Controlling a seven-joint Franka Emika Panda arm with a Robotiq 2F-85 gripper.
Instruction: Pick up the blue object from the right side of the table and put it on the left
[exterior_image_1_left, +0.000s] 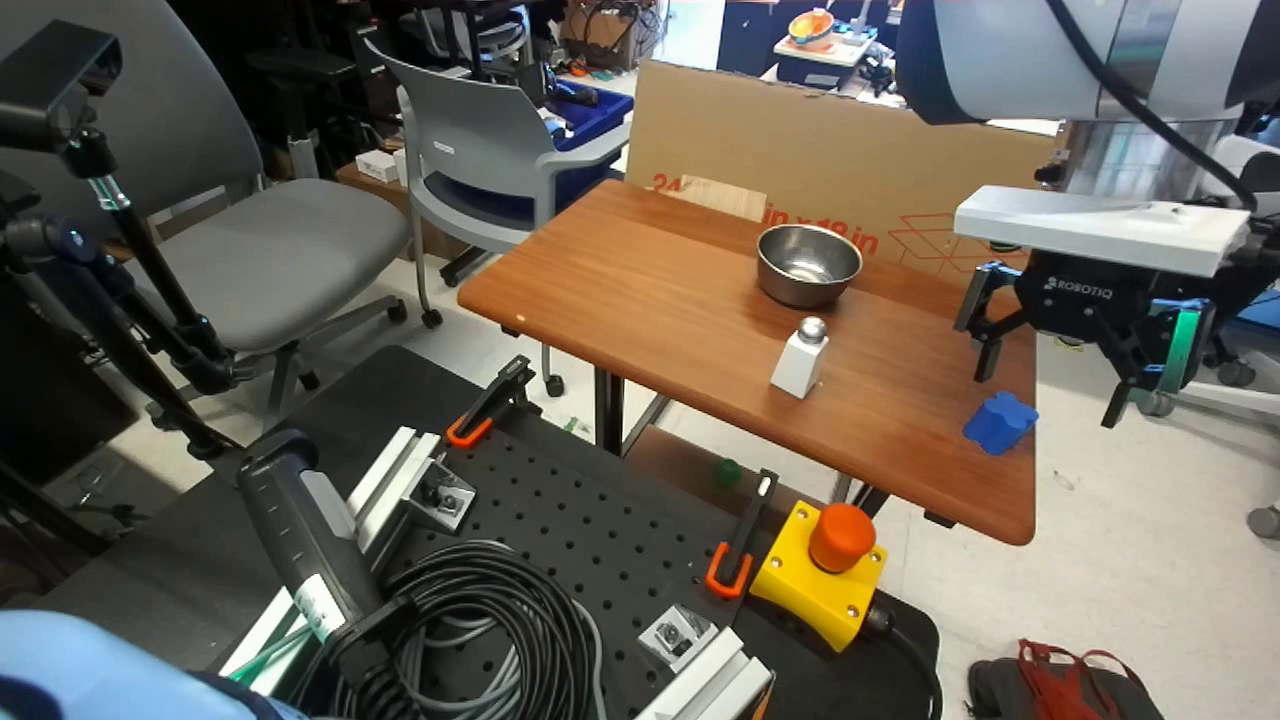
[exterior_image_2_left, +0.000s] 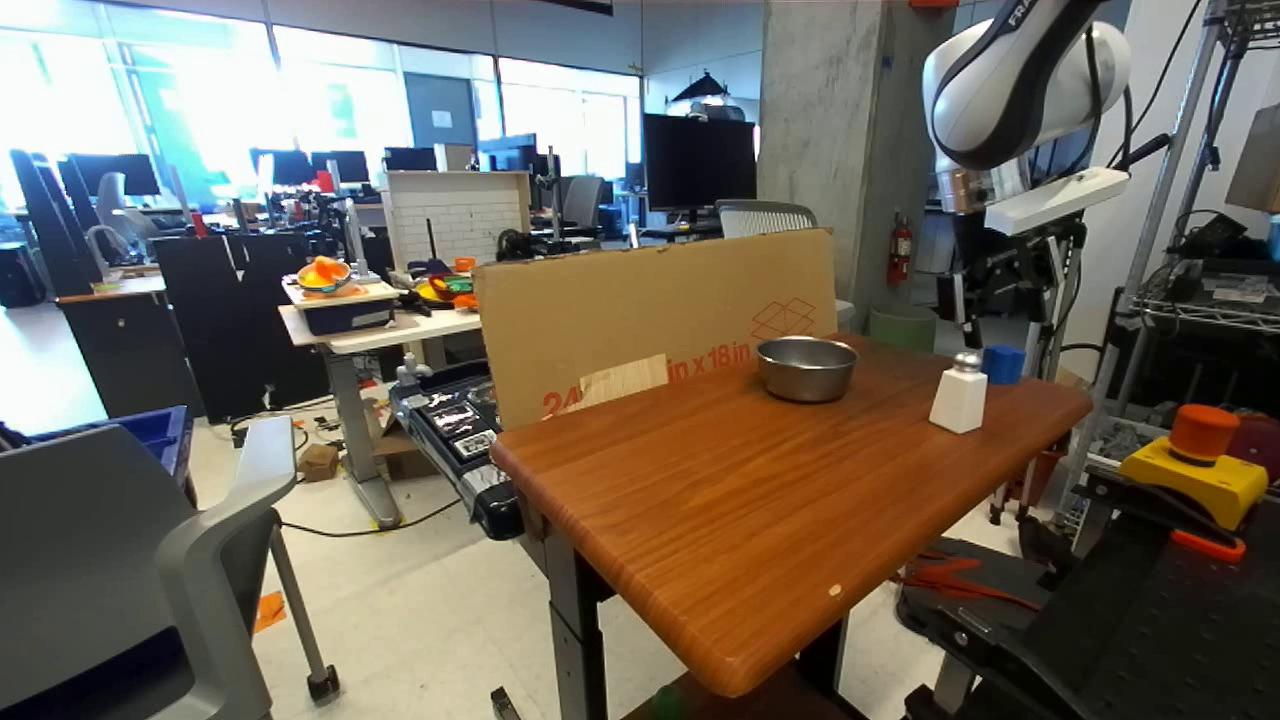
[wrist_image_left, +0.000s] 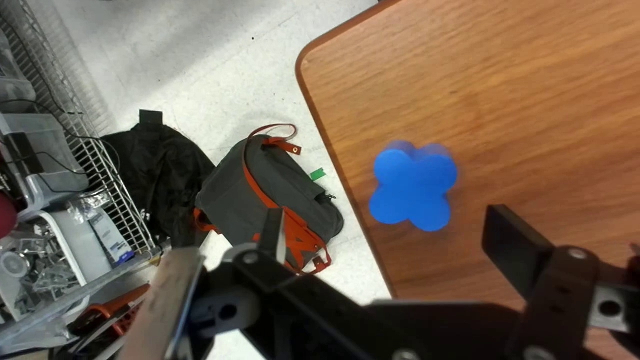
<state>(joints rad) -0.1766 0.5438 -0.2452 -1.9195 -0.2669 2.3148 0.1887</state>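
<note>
The gripper (exterior_image_1_left: 1050, 388) is held above the level of the table (exterior_image_1_left: 640, 290), its fingers (wrist_image_left: 515, 247) spread wide, with nothing gripped. In the wrist view the blue block (wrist_image_left: 412, 190) is seen ahead of the gap, its four-lobed face turned up, the lobes set roughly diagonally to the finger line; a long axis cannot be made out. It is placed just inside the table's end edge. Farther in, a metal bowl (exterior_image_1_left: 795, 292) and a white, silver-topped object (exterior_image_1_left: 800, 364) are stood apart; the far side is backed by a cardboard panel (exterior_image_1_left: 820, 140), and the broadest open wood is found toward the opposite end
</note>
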